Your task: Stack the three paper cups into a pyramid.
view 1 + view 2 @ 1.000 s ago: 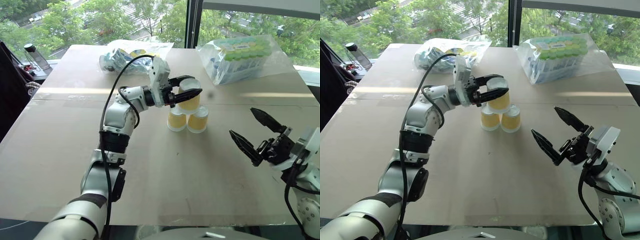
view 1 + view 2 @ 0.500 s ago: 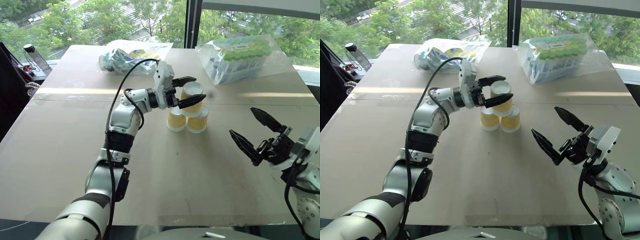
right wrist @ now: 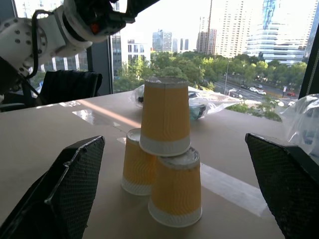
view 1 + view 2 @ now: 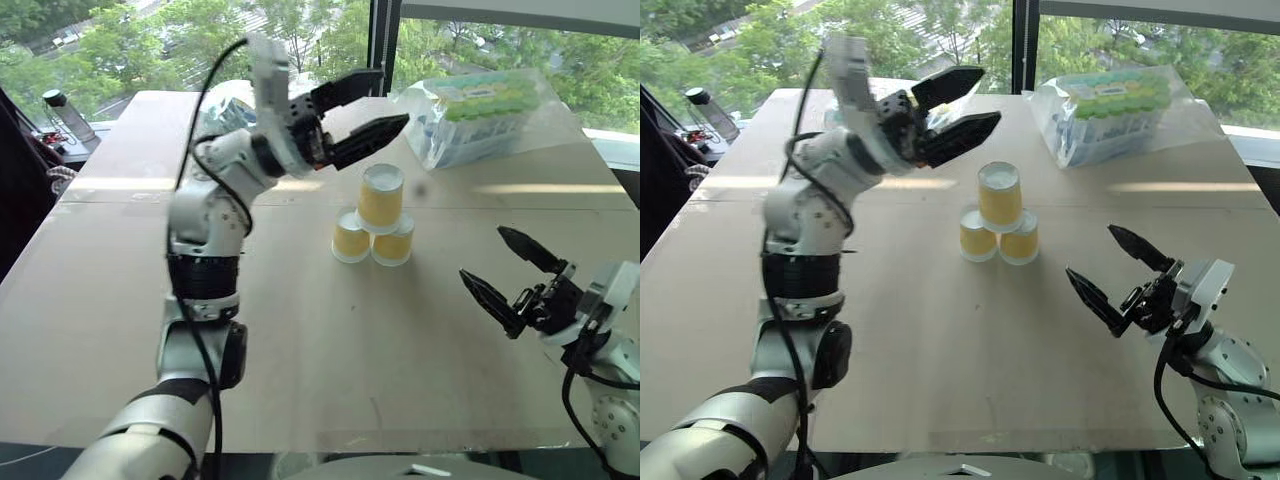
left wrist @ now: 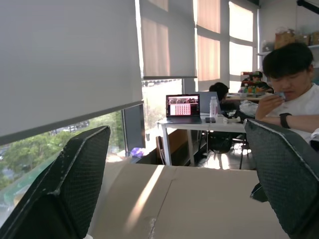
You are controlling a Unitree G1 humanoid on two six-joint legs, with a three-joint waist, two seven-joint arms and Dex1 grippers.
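You have the three paper cups (image 3: 165, 159) standing as the pyramid on the bench (image 4: 300, 330): two yellow-orange cups upside down, side by side and touching, the third inverted on top, resting across both white bases, upright.

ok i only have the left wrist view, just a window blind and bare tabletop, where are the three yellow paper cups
Observer: Two small yellow-orange tapered paper cups stand upside down, side by side, on the brown table.
Operator: and the third one
Observer: The third yellow-orange paper cup sits upside down on top of those two, so the pyramid is standing.
Operator: is my left gripper clear of it
Observer: Yes. The left gripper is open and empty, in the air above the pyramid, touching no cup. The right gripper is also open, off to the cups' right.
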